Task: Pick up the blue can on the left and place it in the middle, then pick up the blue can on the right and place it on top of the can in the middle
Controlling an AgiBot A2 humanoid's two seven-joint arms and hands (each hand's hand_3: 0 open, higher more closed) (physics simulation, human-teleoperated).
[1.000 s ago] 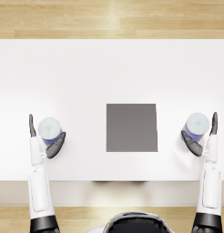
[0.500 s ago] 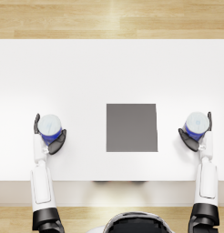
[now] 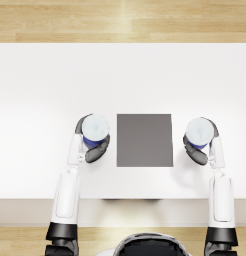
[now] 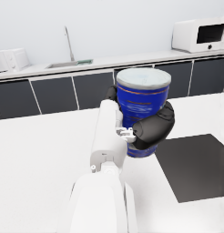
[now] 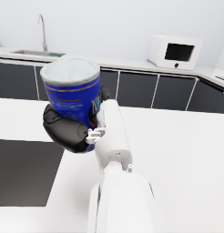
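Two cans are gripped, one per hand, each upright. Nearest, the left hand point(image 3: 93, 145) wraps the left blue can point(image 3: 95, 129) just beside the dark mat point(image 3: 144, 140), which lies toward the robot's right of it. Across the mat, the right hand point(image 3: 199, 149) clasps the right blue can point(image 3: 199, 132) at its other edge. Beyond stretches the white table point(image 3: 123, 75). Only the wrist views show the counter, sink point(image 4: 70, 64) and microwave point(image 5: 175, 51) behind; whether either can is lifted I cannot tell.
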